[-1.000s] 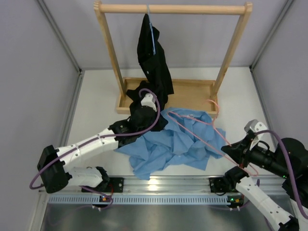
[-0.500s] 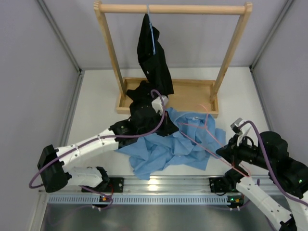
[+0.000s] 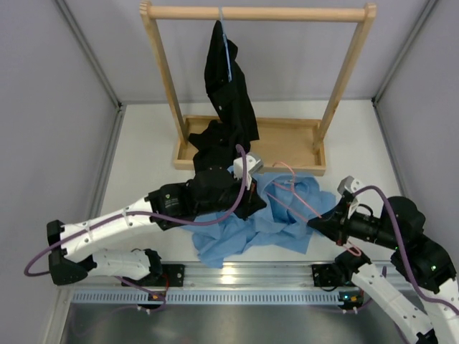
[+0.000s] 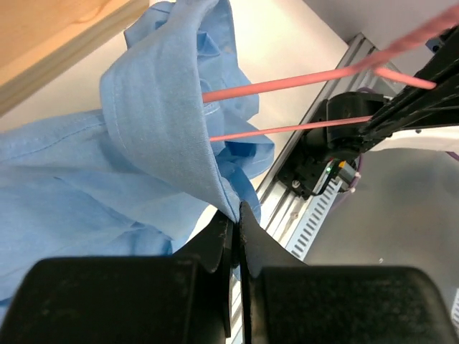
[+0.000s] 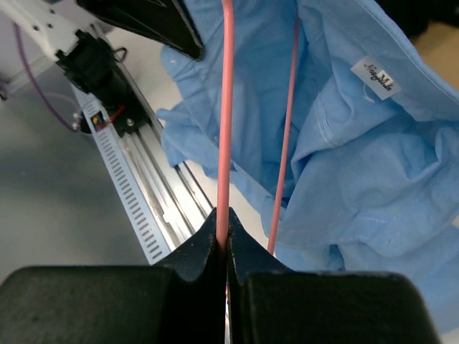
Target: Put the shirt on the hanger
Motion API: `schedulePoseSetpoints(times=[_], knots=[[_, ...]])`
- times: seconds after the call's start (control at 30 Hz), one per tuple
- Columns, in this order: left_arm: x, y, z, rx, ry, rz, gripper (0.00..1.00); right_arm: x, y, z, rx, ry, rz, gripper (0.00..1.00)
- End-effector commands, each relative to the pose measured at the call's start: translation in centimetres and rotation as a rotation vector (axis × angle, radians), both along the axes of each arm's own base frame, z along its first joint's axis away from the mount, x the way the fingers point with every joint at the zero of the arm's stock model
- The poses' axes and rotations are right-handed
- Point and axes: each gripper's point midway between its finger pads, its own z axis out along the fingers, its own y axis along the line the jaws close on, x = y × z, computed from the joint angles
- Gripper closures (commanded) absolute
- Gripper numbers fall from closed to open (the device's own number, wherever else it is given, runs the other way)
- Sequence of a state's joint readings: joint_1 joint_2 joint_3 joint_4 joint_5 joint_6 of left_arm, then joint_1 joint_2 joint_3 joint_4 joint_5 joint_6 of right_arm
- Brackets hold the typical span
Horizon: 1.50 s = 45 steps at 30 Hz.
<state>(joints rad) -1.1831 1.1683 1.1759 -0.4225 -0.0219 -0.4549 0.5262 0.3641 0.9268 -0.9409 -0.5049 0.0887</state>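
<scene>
**Shirt** (image 3: 283,222): light blue, crumpled at table centre, below the wooden rack (image 3: 287,13) at 12 o'clock.

**Hanger** (image 5: 225,107): pink wire, lying over the shirt's 3 o'clock half. Two of its wires run in under a raised fold near the collar.

**Left gripper** (image 4: 235,215): jaws pinched together on the edge of that fold, at the shirt's 11 o'clock.

**Right gripper** (image 5: 222,228): jaws clamped on one hanger wire, at the shirt's 4 o'clock.

**Step, as judged:** feeding the hanger into the neck opening; shoulders not yet seated.

**Next move calls for:** holding the fold up and open, and pushing the hanger toward 10 o'clock without snagging the thin cloth.
</scene>
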Motion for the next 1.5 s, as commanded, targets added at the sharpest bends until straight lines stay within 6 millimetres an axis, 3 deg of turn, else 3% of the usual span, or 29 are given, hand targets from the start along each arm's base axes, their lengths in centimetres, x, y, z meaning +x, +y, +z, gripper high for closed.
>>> schedulePoseSetpoints(times=[0.0,0.03,0.1,0.13,0.2,0.23,0.37,0.67,0.77,0.93,1.1,1.23,1.47], knots=[[-0.3,2.0,2.4,0.043,-0.085,0.008,1.00,-1.3,2.1,5.0,0.164,-0.224,0.177,1.00],[-0.2,2.2,3.6,0.037,-0.103,0.009,1.00,-1.7,2.6,5.6,0.184,-0.251,0.222,1.00],[-0.2,2.9,3.7,0.081,-0.110,0.018,1.00,-2.9,3.3,6.2,0.211,-0.271,0.324,1.00],[-0.2,2.9,5.1,0.066,-0.129,0.012,1.00,-2.8,3.8,6.9,0.239,-0.282,0.343,1.00],[-0.9,3.2,5.7,0.080,-0.133,-0.015,1.00,-2.2,4.4,7.1,0.261,-0.266,0.351,1.00],[-1.2,3.2,7.0,0.063,-0.156,-0.038,1.00,-2.0,4.6,7.4,0.272,-0.257,0.353,1.00],[-2.8,3.6,8.7,0.063,-0.193,-0.107,1.00,-1.5,6.2,8.0,0.284,-0.205,0.447,1.00],[-0.6,9.0,7.7,0.197,-0.264,0.059,1.00,0.5,8.5,7.5,0.311,-0.107,0.519,1.00],[-1.4,8.2,6.8,0.215,-0.261,-0.020,1.00,1.4,9.1,8.2,0.369,-0.093,0.502,1.00],[-1.2,6.8,6.2,0.254,-0.270,-0.060,1.00,4.0,11.0,7.0,0.327,0.029,0.469,1.00],[1.6,8.3,7.5,0.274,-0.327,0.125,1.00,4.5,12.6,4.4,0.259,0.096,0.492,1.00],[1.9,8.9,7.6,0.290,-0.356,0.136,1.00,4.7,13.4,2.9,0.228,0.131,0.530,1.00],[0.8,7.3,5.9,0.325,-0.337,0.018,1.00,4.9,15.3,4.1,0.317,0.114,0.582,1.00]])
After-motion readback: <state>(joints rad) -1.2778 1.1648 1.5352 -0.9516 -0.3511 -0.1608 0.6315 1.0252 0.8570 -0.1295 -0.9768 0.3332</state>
